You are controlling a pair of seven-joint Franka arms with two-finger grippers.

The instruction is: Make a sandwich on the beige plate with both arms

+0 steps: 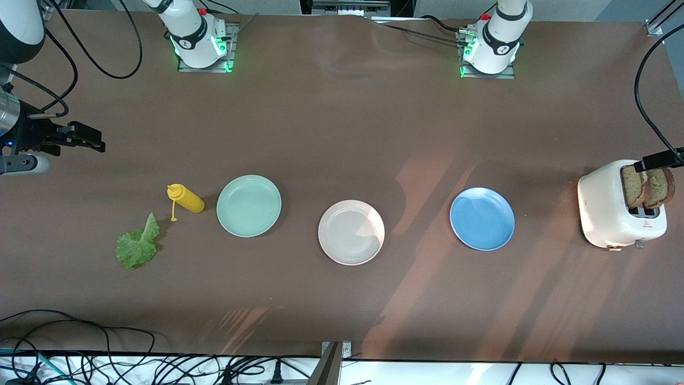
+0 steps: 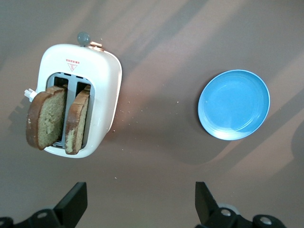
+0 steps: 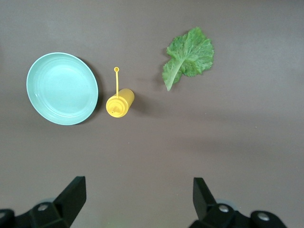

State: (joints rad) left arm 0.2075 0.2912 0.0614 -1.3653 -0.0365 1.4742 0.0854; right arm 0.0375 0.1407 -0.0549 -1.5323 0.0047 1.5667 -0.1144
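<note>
At the table's middle I see the round, smooth beige plate (image 1: 351,232) bare, between the mint-green plate (image 1: 249,205) and the blue plate (image 1: 482,218), visible only from the front. My left gripper (image 2: 140,204) hangs over the table by the white toaster (image 2: 80,99) with two grainy brown toast slices (image 2: 46,117), jaws wide apart and empty. My right gripper (image 3: 137,202), equally spread and empty, hangs over the table near the ruffled lettuce leaf (image 3: 188,57) and yellow squeeze bottle (image 3: 119,102).

Left hand (image 1: 662,159) mostly off-frame

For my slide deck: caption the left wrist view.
Open left gripper above the table, overlooking a white toaster holding two toast slices and an empty blue plate.
</note>
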